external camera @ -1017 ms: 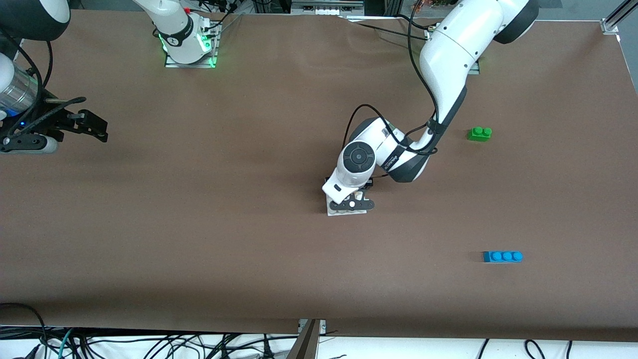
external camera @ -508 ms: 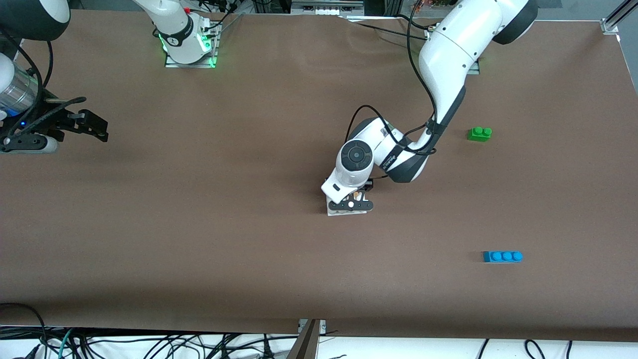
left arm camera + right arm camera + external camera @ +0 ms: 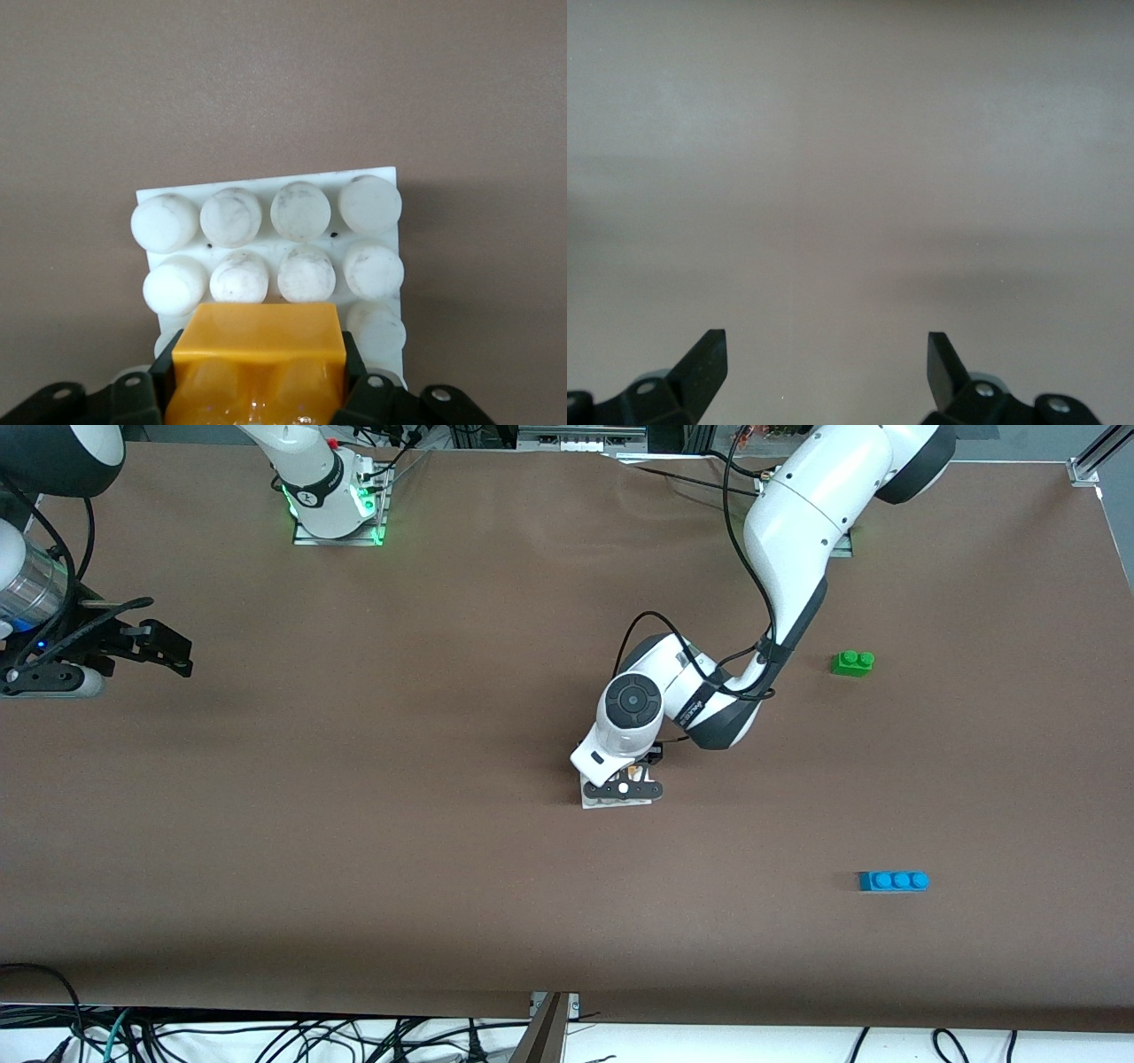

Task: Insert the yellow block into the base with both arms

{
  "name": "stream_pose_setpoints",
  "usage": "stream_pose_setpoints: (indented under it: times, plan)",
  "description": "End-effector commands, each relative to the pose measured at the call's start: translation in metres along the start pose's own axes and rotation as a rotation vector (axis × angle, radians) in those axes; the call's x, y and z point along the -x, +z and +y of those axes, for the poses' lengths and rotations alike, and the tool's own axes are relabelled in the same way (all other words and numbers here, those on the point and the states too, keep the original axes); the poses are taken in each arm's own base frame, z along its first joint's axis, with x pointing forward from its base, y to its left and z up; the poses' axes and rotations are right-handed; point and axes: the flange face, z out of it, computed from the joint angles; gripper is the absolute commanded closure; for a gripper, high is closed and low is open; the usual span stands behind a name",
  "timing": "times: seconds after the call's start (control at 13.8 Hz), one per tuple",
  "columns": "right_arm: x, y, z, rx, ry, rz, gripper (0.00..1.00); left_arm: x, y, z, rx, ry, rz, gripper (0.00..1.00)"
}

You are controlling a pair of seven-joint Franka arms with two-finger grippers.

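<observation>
The brown table [image 3: 354,850] is carrying the white base [image 3: 275,232] about mid-table, w/ the left arm [image 3: 797,522] reaching down over it & the right arm [image 3: 35,602] waiting well apart from the base at its own end, right gripper [image 3: 827,354] hanging w/ fingers wide apart on nothing. The left gripper [image 3: 259,390] is sitting right over the base, clamping the yellow block [image 3: 257,354] on top of the base's studs. The blue brick [image 3: 893,880] is lying nearer the front cam than the base, the green brick [image 3: 852,662] farther, both toward the left arm's end.

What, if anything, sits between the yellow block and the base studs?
Nothing visible. The left gripper, shut on the yellow block, holds it right over the base; its studs are bare. The right gripper waits open at the table's end.
</observation>
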Motion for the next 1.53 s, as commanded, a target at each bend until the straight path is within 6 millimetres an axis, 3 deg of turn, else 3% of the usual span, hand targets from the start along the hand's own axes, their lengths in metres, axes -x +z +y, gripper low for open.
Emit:
stream_pose_setpoints:
  times: [0.0, 0.51, 1.45]
  plan:
    - [-0.001, -0.004, 0.0, -0.011, 0.012, -0.007, 0.0, 0.001, 0.018, 0.005, -0.025, 0.017, -0.006, 0.84]
    - [-0.001, -0.005, -0.002, -0.015, 0.01, -0.001, 0.0, 0.007, 0.014, 0.005, -0.03, 0.001, -0.059, 0.84]
    - [-0.001, -0.005, -0.003, -0.018, 0.01, -0.005, 0.0, -0.003, 0.008, 0.0, -0.024, 0.073, -0.033, 0.88]
